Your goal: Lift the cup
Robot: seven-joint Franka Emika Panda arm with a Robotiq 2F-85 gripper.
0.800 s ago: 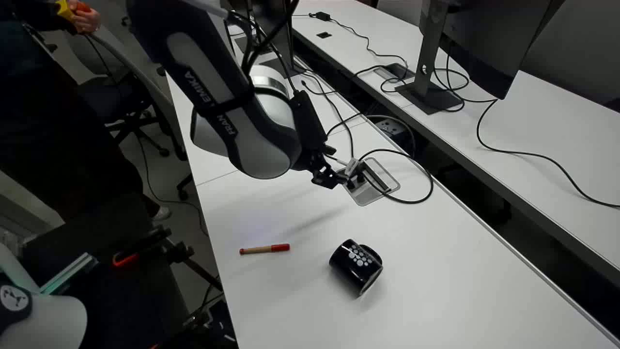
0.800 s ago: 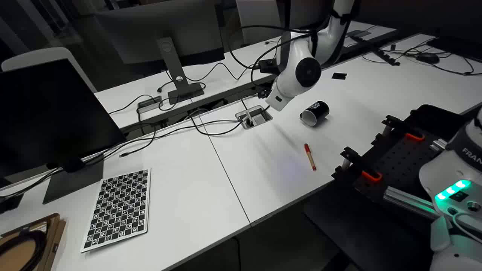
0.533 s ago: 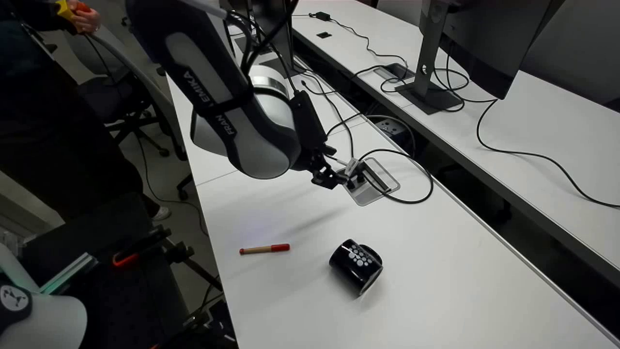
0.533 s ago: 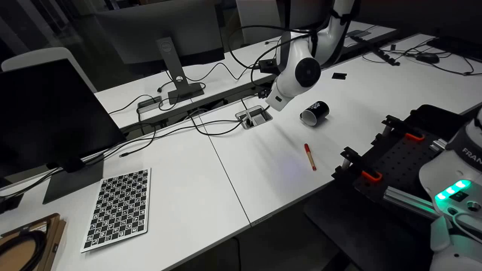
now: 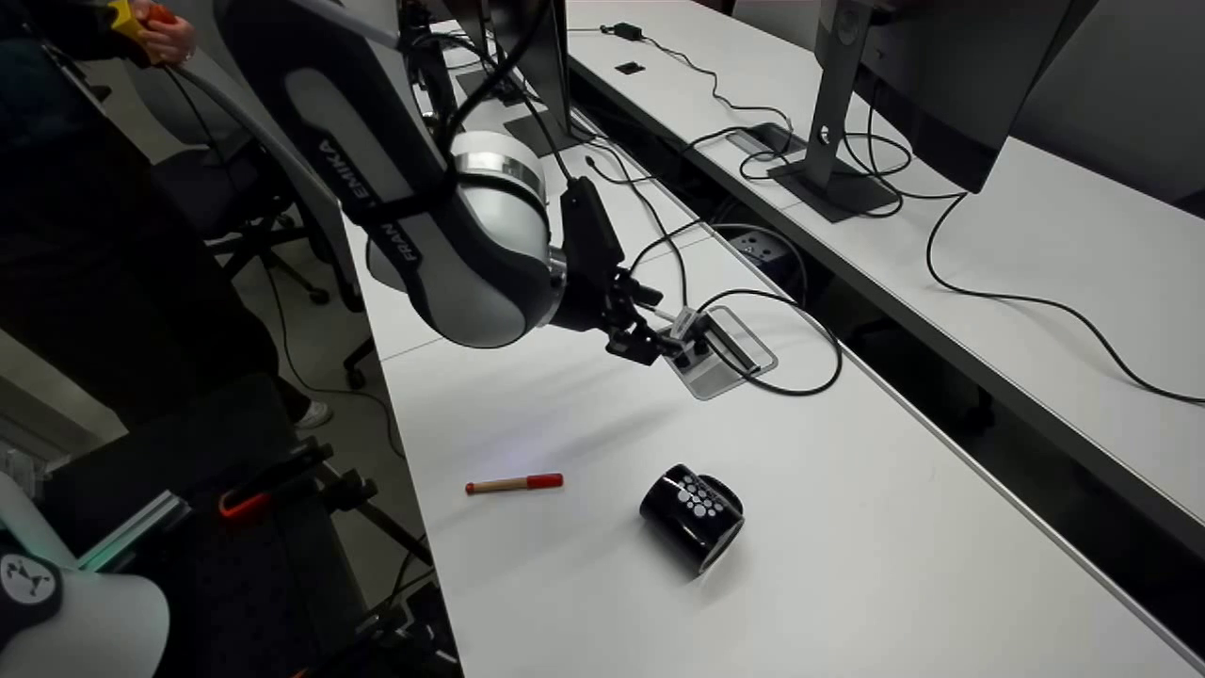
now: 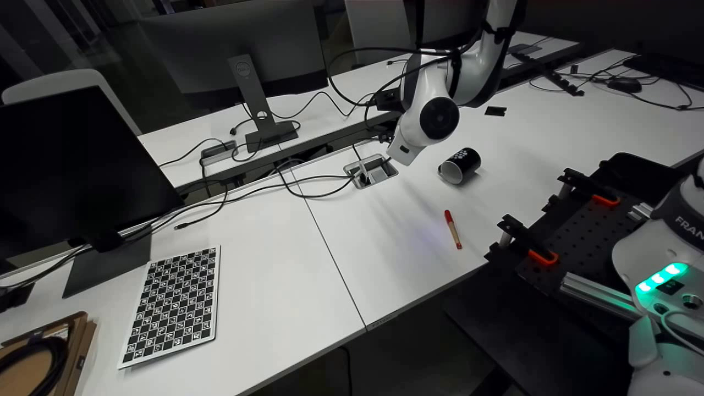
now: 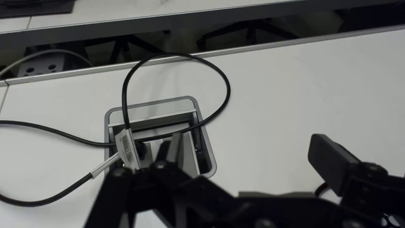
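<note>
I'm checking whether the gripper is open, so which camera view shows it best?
The wrist view: the gripper is close up, its two fingers clearly apart. Both exterior views show it smaller, the gap harder to judge; in an exterior view the arm hides most of it.

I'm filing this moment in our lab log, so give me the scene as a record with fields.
surface: white desk
cup: black with pale dots, lying on its side, not lifted
pen: tan and red, on the desk, apart from the cup
gripper: jaws apart, holding nothing, away from the cup
cable box: set into the desk, partly behind the jaws in the wrist view
</note>
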